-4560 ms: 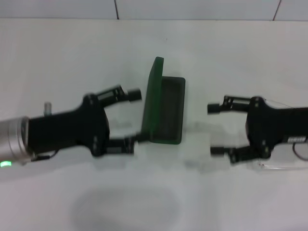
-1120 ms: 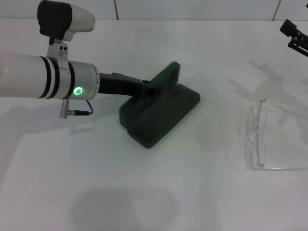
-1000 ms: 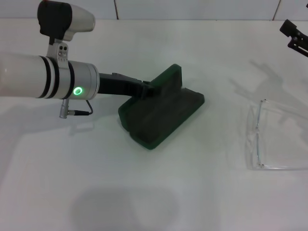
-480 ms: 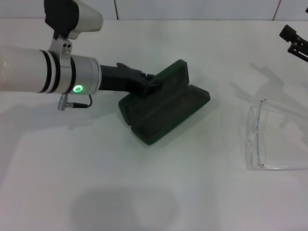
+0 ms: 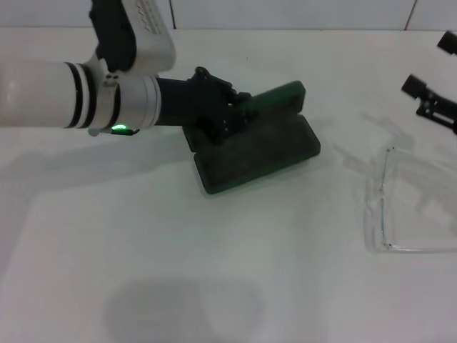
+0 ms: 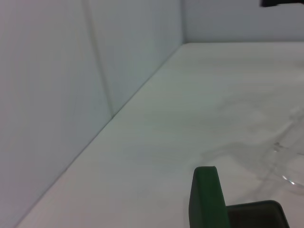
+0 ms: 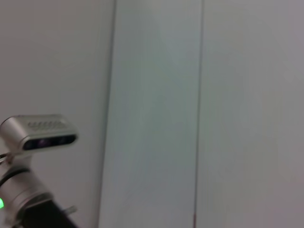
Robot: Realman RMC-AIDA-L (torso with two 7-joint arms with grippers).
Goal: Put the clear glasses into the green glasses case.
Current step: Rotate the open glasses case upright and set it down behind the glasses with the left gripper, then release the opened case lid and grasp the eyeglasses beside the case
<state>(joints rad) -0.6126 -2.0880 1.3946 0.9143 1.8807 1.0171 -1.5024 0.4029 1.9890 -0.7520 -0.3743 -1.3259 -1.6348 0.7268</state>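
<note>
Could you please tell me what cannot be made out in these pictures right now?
- Left gripper: head view, its fingertips blend into the dark case, so its grip is unclear.
- Right gripper: cut off by the head view's edge.
- Glasses: far arm cut off at the edge; nearly invisible on the white table.
- Case lettering: too small.

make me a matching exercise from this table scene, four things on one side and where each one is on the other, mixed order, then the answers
Things
1. green glasses case
2. clear glasses
3. left gripper
4. right gripper

Places or states
A. raised at the far right edge of the head view, holding nothing
B. at the near-left end of the case, against its raised lid
C. lying on the white table, right of the case, apart from both arms
D. open near the middle of the table, dark lining showing

Pairs: 1-D, 2-C, 3-B, 4-A
</note>
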